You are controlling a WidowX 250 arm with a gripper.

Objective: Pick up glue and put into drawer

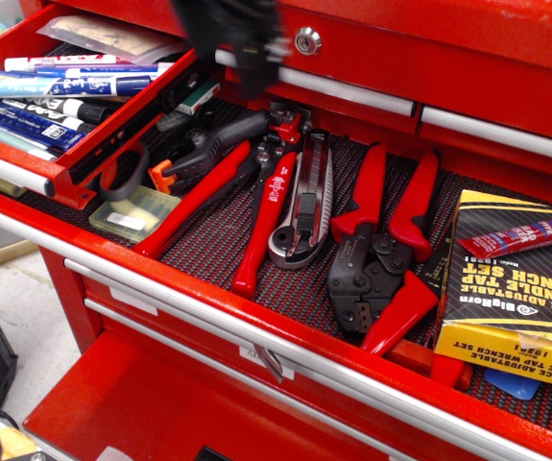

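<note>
The tool (247, 48) shows as a dark, motion-blurred shape at the top of the view, above the back edge of the wide open drawer (285, 317) and near the round lock (307, 40); whether it is released or clenched cannot be told through the blur. The glue (517, 236) lies on its side on top of a yellow-and-black tap wrench box (506, 307) at the right end of that drawer, nozzle pointing right, well apart from the tool. Between them on the dark liner lie red-handled crimping pliers (381, 259), a utility knife (304, 206) and a red-handled wire stripper (271, 206). A smaller upper drawer (64, 168) at left holds marker pens (74, 84)
</note>
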